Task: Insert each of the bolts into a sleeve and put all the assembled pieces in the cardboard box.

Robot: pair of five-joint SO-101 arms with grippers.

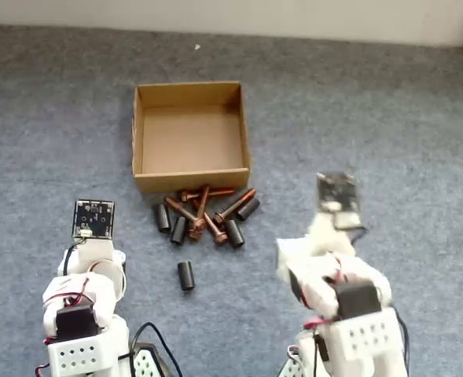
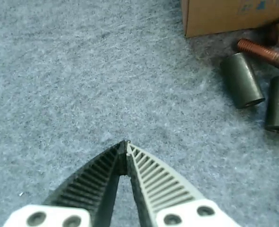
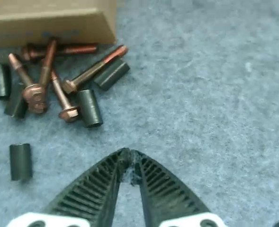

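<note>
The grey felt-covered desk (image 1: pixel 388 102) carries the cardboard box (image 1: pixel 192 180) in the upper middle of the high view, open side up, with nothing assembled in it yet.

In the lower left, the left end effector (image 2: pixel 126 146) hangs over bare felt with its tips pressed together. In the lower right, the right end effector (image 3: pixel 128 156) is likewise closed tip to tip and holds nothing.

The bolts (image 1: pixel 202 206) lie in a crossed heap just in front of the box's near wall, between the two arms. Most of their long axes run roughly toward the box. The outermost bolt (image 3: pixel 94 70) slants instead, head toward the lower left and shank toward the upper right of the right wrist view.

The sleeves (image 1: pixel 235 232) lie on their sides around the heap, two on each flank. The lone sleeve (image 1: pixel 185 276) lies apart, below the heap in the high view, with its axis pointing at the box.

The right end effector appears nearer the heap's right flank, where the slanted bolt and a flank sleeve (image 3: pixel 89 108) lie ahead and to the upper left of its tips. The left end effector looks closer to the opposite flank. Either must spread its tips before any grasp.
</note>
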